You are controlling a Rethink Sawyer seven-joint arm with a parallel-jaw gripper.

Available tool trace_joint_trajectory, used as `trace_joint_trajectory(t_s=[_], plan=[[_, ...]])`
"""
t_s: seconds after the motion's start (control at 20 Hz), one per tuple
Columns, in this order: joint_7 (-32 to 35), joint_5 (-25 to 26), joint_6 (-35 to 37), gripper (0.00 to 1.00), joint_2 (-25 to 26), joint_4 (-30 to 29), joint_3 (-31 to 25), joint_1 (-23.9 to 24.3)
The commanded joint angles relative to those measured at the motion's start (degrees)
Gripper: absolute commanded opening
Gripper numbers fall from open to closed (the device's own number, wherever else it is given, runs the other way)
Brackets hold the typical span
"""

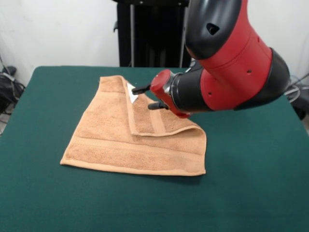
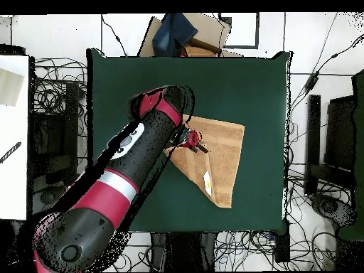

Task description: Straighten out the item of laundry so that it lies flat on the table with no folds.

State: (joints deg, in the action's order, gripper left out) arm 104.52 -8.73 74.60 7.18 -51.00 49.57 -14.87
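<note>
Towel [image 1: 120,145] folded over; arm [image 2: 135,170] hides one corner overhead

arm [image 1: 231,63]: red shell, black joints | white band | black pincer [image 1: 145,96]

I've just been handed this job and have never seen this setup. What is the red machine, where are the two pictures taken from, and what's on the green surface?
The red and black machine is a robot arm with a gripper at its tip. One picture looks across the table at the robot; the other looks straight down, robot base at the bottom. On the green table lies a tan towel, not yet flat: one corner is folded over the rest, and a white tag shows near the gripper. The gripper's two black jaws stand apart, just over the folded part by the tag. Whether they touch the cloth I cannot tell; nothing looks lifted.
</note>
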Motion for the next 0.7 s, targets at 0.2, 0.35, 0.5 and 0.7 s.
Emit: trace_joint_trajectory(t_s=[0.2, 0.35, 0.5, 0.7], plan=[[10.2, 0.1, -2.2, 1.0, 3.3, -2.4, -8.6, -1.4], [11.2, 0.1, -0.5, 1.0, 4.3, -0.2, -7.4, -1.5], [11.3, 0.1, 0.9, 1.0, 5.2, 2.5, -6.2, -1.0], [10.7, 0.3, 2.7, 1.0, 5.6, 4.3, -5.4, -0.6]])
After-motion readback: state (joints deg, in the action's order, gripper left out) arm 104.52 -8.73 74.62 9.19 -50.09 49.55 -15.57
